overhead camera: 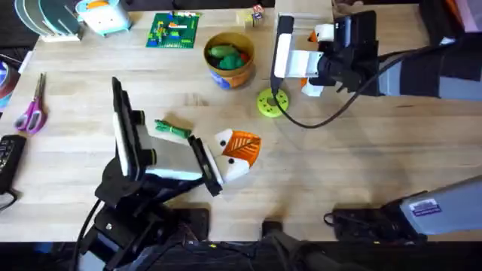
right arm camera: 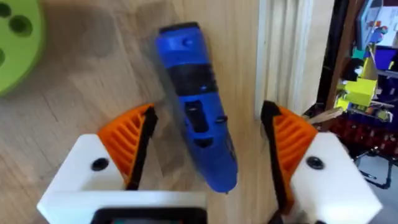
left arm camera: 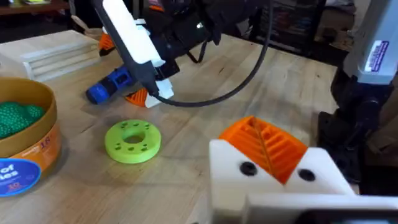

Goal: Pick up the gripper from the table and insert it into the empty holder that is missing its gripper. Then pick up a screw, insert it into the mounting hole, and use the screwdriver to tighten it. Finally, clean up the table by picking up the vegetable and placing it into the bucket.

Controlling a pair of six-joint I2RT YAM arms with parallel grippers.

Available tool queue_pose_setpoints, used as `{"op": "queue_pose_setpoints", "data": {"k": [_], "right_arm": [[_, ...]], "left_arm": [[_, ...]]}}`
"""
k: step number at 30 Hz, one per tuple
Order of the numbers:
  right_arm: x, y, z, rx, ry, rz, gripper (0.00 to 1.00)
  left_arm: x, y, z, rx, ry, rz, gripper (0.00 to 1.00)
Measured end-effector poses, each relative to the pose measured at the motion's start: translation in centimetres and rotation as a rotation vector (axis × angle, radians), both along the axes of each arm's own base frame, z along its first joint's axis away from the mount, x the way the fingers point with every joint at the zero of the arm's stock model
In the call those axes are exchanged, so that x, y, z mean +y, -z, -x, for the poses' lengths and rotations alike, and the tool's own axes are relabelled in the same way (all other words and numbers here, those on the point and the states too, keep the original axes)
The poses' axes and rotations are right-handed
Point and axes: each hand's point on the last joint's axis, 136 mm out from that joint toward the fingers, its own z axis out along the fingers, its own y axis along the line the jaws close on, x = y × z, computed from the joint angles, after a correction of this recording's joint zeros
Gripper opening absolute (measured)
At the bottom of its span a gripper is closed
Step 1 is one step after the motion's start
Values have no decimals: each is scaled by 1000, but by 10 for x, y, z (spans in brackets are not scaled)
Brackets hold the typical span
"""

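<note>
Screwdriver (right arm camera: pixel 196 106) lies between the right tool's (right arm camera: pixel 208 140) wide-open, empty fingers.

Screwdriver (right arm camera: pixel 196 106): bright blue, thick, lay flat on the wood between the spread fingers of my right gripper (right arm camera: pixel 208 114), touching neither pad. My left gripper: ribbed orange tips, closed together, on white angular fingers with two dark holes showing. Vegetable (overhead camera: pixel 172 129): thin green stalk, lay flat on the table, near my left gripper, well apart from the bucket (overhead camera: pixel 230 60). Bucket stood upright, tan-yellow with blue base band, green pieces inside.
</note>
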Motion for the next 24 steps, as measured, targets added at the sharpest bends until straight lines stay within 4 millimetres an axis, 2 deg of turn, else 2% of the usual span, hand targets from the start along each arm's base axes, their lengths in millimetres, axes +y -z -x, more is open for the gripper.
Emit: {"op": "queue_pose_setpoints", "data": {"k": [3,4,5,9,10,11,15,20,24], "right_arm": [[4,1,3,16,16,-16,989],[4,2,4,20,31,-31,991],[5,2,4,25,52,-49,991],[6,2,8,55,170,-176,991],[6,2,10,66,200,-209,991],[7,2,12,77,231,-244,991],[8,-10,17,87,330,-368,990],[9,-49,16,25,404,-517,990],[8,-73,18,-7,445,-611,992]], "left_arm": [[0,0,0,0,0,0,18],[0,0,0,-3,0,-1,50],[0,0,0,-4,1,-2,133],[0,0,0,-3,1,-1,750],[0,0,0,-3,1,-1,889],[0,0,0,-2,0,-1,969],[0,0,0,-3,1,-1,992],[0,0,-1,-3,-3,-1,993],[2,-4,-5,-11,-31,12,992]]}}
